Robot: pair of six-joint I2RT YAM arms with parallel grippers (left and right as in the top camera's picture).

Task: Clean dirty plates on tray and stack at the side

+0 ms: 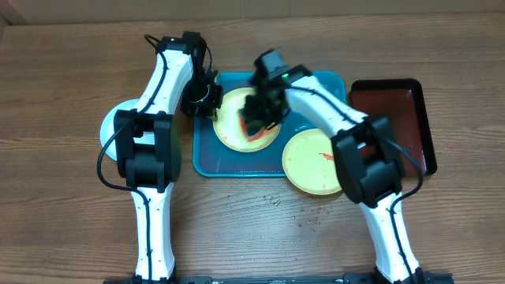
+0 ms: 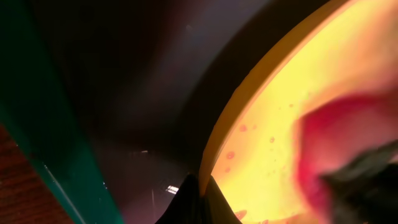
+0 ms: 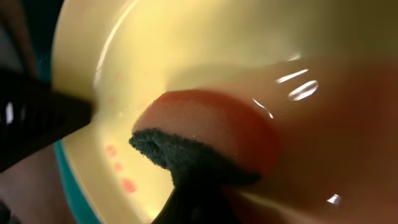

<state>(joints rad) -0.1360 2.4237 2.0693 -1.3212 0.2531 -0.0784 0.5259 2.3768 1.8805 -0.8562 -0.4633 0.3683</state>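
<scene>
A yellow-green plate (image 1: 229, 136) lies in the turquoise tray (image 1: 207, 162). My left gripper (image 1: 208, 101) is shut on its left rim; the left wrist view shows the fingers (image 2: 202, 190) pinching the rim of the plate (image 2: 292, 93), which carries small red specks. My right gripper (image 1: 259, 117) is shut on a red sponge with a dark scrub side (image 3: 208, 134) and presses it onto the plate (image 3: 124, 56). A second yellow-green plate (image 1: 312, 162) with a red smear overlaps the tray's front right corner. A pale blue-white plate (image 1: 110, 126) lies left of the tray, partly under my left arm.
A smaller dark red-black tray (image 1: 394, 110) lies on the table right of the turquoise tray. My right arm crosses over the turquoise tray's back half. The tray's teal rim (image 2: 37, 124) shows in the left wrist view.
</scene>
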